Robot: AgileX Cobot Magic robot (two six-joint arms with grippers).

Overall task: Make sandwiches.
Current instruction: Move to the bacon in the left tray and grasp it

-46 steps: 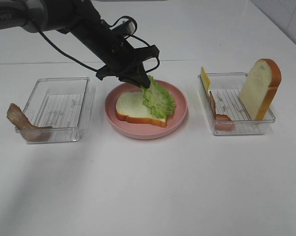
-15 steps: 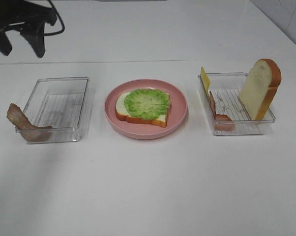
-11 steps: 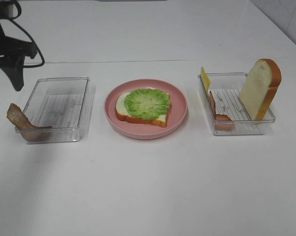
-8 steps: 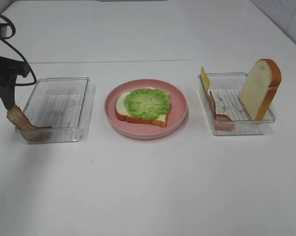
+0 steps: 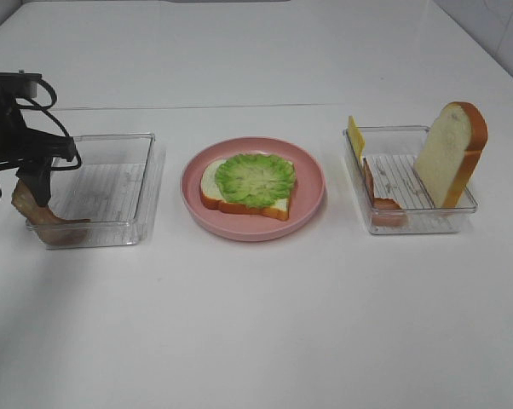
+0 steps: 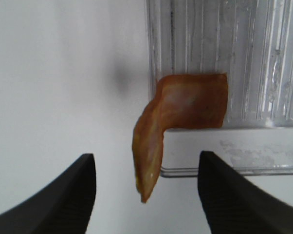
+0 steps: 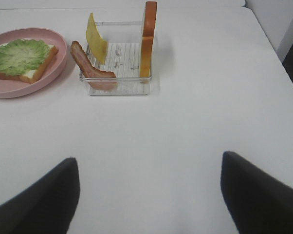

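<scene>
A white bread slice (image 5: 210, 189) with a green lettuce leaf (image 5: 255, 179) on it lies on the pink plate (image 5: 313, 201). A brown bacon strip (image 5: 37, 215) hangs over the left tray's (image 5: 103, 183) near-left corner. My left gripper (image 5: 14, 189) is open just above it. In the left wrist view the bacon (image 6: 172, 114) sits between the open fingers (image 6: 64, 197), untouched. The right tray (image 5: 410, 223) holds a yellow cheese slice (image 5: 355, 136), a bacon strip (image 5: 377, 196) and an upright bread slice (image 5: 451, 153). My right gripper (image 7: 149, 204) is open and empty, well back from that tray (image 7: 122, 88).
The right wrist view also shows the plate (image 7: 59, 48) with lettuce (image 7: 17, 54), the cheese (image 7: 95, 44), bacon (image 7: 90, 68) and bread (image 7: 147, 39). The white table's far edge runs behind the trays.
My left gripper let go of the lettuce on the bread, swung left away from the plate and came down over the bacon strip at the left tray.
</scene>
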